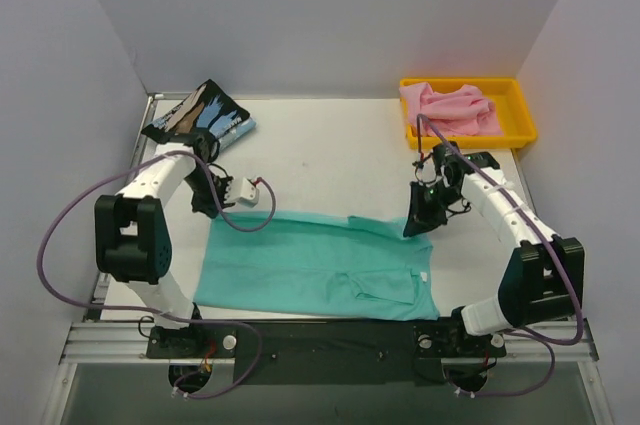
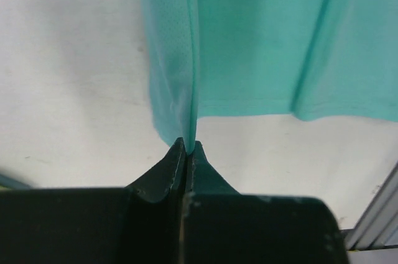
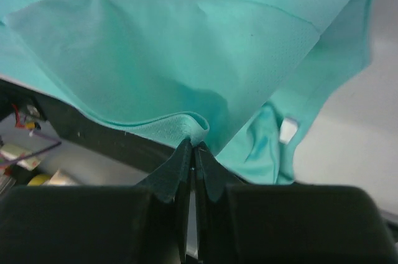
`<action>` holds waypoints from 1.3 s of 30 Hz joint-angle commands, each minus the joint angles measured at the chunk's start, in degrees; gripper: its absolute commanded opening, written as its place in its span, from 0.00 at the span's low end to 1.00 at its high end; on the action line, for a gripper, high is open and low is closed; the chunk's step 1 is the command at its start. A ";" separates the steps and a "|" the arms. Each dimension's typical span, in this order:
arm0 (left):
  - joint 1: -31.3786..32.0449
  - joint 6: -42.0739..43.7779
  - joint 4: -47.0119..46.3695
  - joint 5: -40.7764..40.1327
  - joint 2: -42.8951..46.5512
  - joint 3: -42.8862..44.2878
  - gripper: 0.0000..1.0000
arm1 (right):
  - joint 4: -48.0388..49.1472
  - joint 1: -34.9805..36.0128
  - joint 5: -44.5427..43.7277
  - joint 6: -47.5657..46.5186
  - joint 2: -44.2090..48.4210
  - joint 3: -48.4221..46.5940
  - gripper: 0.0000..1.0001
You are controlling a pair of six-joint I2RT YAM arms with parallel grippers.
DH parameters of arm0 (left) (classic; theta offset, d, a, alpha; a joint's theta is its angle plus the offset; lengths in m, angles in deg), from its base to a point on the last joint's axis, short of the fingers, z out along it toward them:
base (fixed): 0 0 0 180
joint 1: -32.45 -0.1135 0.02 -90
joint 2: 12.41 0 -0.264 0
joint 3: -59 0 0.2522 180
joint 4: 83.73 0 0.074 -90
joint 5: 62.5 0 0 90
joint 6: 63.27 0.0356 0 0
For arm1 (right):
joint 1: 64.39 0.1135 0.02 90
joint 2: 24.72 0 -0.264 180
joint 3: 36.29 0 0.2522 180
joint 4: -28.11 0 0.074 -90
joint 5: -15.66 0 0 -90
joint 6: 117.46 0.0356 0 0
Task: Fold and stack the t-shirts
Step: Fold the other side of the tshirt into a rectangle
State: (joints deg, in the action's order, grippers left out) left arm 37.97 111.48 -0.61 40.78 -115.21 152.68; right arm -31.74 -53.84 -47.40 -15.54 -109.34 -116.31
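Note:
The teal-green t-shirt point(image 1: 320, 267) lies spread across the near half of the table, partly folded. My left gripper point(image 1: 207, 207) is shut on its far left edge; in the left wrist view the cloth point(image 2: 249, 40) runs out of the closed tips point(image 2: 187, 146). My right gripper point(image 1: 415, 227) is shut on the far right edge, and the right wrist view shows the cloth point(image 3: 186, 53) pinched at the tips point(image 3: 193, 146) and held up. The pink t-shirt point(image 1: 452, 109) lies crumpled in the yellow tray point(image 1: 516, 91). The black streaked t-shirt point(image 1: 200, 115) lies folded at the far left.
The yellow tray stands at the far right corner. The table's metal rail point(image 1: 330, 333) runs along the near edge with both arm bases. White walls close in the far side and both sides. Purple cables hang off both arms.

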 commanded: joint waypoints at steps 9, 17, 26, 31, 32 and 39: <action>0.81 2.35 -9.33 -2.82 6.13 -17.43 0.00 | -4.28 -0.35 8.92 5.66 -0.28 16.86 0.00; 2.39 2.61 -10.74 -4.05 5.60 -18.04 0.00 | -4.36 -0.26 7.87 5.83 -0.72 18.18 0.00; 2.30 4.99 -9.51 -5.98 9.55 -22.26 0.00 | -3.92 -0.26 6.55 4.78 -2.30 17.83 0.00; 2.39 5.42 -9.07 -6.77 10.43 -23.32 0.20 | -4.71 -0.26 6.28 4.43 -2.48 19.06 0.01; 2.30 5.43 -8.90 -6.86 10.52 -23.14 0.30 | -5.50 -0.26 6.55 4.16 -2.65 19.32 0.15; 1.51 7.36 4.00 -4.76 11.83 -16.73 0.78 | -18.31 1.05 7.77 0.56 4.80 14.60 0.41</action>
State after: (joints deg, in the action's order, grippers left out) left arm 40.09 116.42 -6.84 33.77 -106.49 130.80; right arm -38.25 -53.41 -40.50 -12.88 -110.82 -97.69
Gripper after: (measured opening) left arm 0.776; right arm 0.398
